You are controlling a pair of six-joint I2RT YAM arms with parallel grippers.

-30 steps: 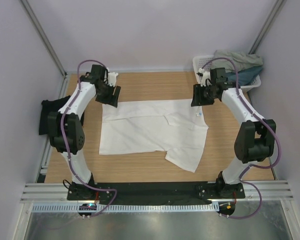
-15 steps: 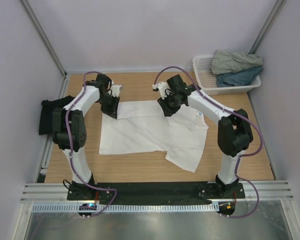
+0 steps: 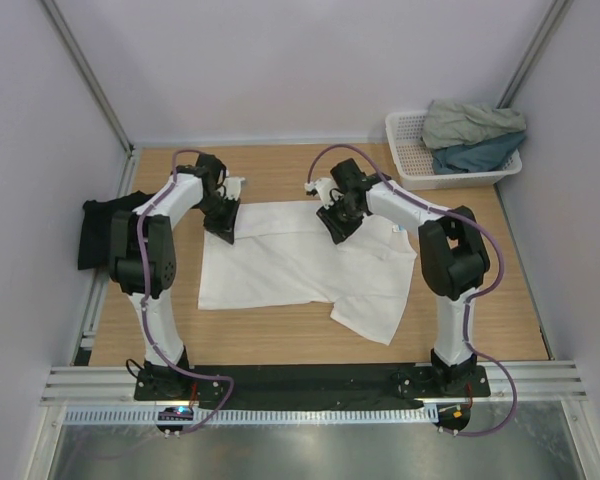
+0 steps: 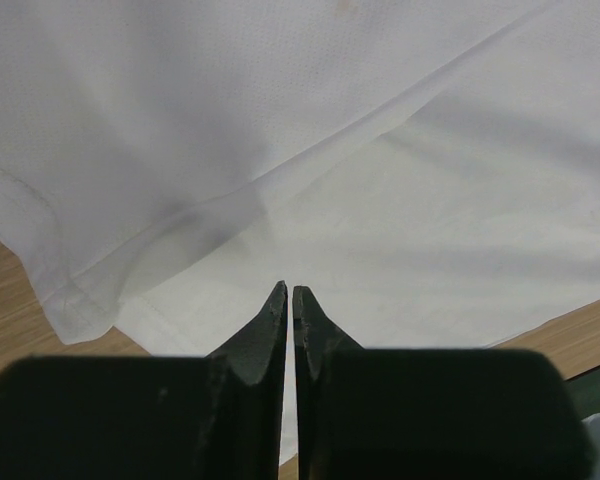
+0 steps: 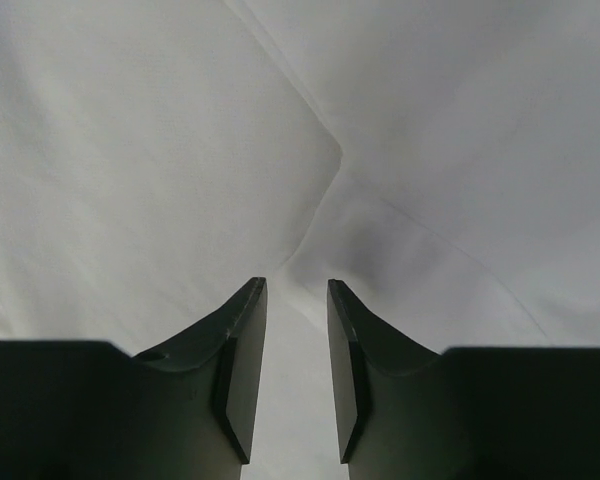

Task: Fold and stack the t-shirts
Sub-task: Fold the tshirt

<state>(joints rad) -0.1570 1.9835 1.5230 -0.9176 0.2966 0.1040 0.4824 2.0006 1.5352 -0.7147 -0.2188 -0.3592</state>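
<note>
my right gripper (image 5: 295, 285) has swung in over the white t-shirt (image 3: 300, 265), jaws narrowly apart, empty; my left gripper (image 4: 288, 290) has closed at its far corner, pinch unclear. fold grasp probably starting.

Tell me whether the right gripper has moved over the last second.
Yes. The right gripper has swung left, away from the basket, and now sits over the far edge of the white t-shirt, near its middle.
</note>
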